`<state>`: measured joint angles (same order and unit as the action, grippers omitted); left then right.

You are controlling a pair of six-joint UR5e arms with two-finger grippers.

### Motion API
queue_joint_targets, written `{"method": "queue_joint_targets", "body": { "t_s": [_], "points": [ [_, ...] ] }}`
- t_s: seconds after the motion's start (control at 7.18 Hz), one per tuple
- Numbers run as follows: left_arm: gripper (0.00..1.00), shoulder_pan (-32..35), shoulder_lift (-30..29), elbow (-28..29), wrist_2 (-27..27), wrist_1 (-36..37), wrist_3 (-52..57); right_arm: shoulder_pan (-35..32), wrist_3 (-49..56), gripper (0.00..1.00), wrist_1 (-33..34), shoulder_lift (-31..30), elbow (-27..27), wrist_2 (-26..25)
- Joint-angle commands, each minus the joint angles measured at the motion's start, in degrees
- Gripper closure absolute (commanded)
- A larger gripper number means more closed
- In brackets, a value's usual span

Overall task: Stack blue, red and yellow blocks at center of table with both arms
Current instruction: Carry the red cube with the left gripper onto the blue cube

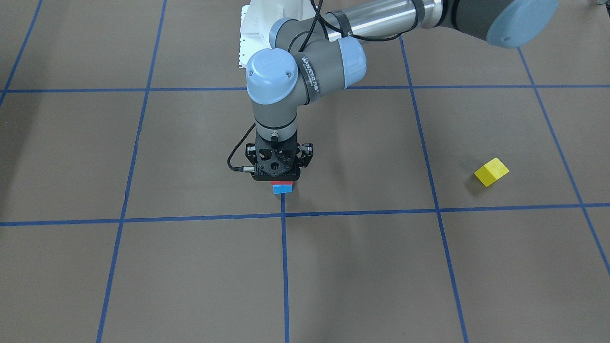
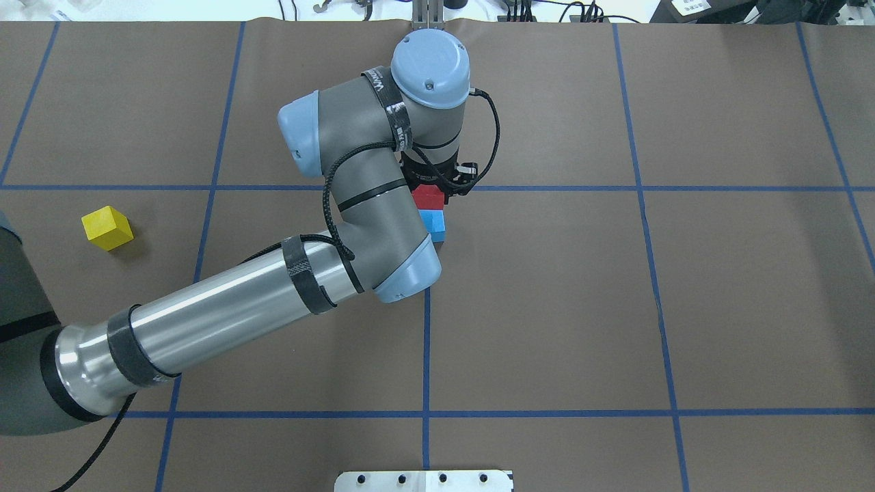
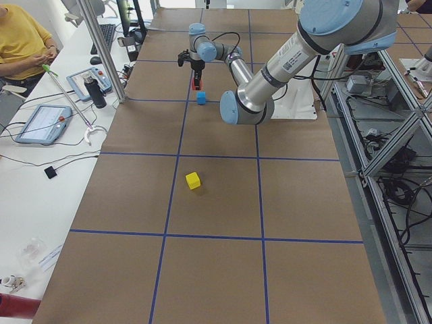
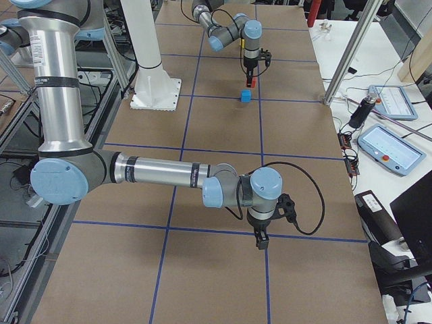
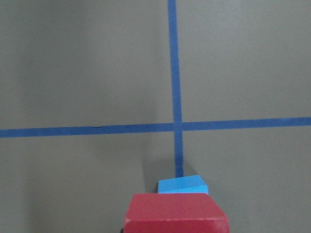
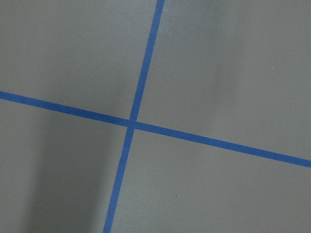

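Our left gripper [image 1: 279,175] grips the small red cube [image 2: 428,197] above the blue cube [image 2: 433,224]; our right gripper [image 4: 260,241] is empty, though whether it is open or closed we cannot judge

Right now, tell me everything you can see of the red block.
The red block is a small, plain, matte cube, wood or plastic by its look. The left tool holds it from above, shut on its sides, roughly level. It hangs near the table's centre, just over the blue block; the side views show a gap between them, so only the tool touches it.
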<state>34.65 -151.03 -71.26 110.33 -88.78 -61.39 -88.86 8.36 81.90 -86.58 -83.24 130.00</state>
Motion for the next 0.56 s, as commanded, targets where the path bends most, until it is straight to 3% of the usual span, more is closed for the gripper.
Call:
{"method": "queue_joint_targets", "body": {
  "t_s": [0.0, 0.28, 0.42],
  "points": [
    [0.88, -0.5, -0.2, 3.0, 0.1, -2.6, 0.3, 0.0, 0.0, 0.00, 0.0, 0.0, 0.0, 0.1],
    [0.72, -1.0, 0.0, 2.9, 0.1, -2.3, -0.1, 0.0, 0.0, 0.00, 0.0, 0.0, 0.0, 0.1],
    [0.72, -1.4, 0.0, 2.8, 0.1, -1.9, -0.4, 0.0, 0.0, 0.00, 0.0, 0.0, -0.1, 0.1]
  ]
}}
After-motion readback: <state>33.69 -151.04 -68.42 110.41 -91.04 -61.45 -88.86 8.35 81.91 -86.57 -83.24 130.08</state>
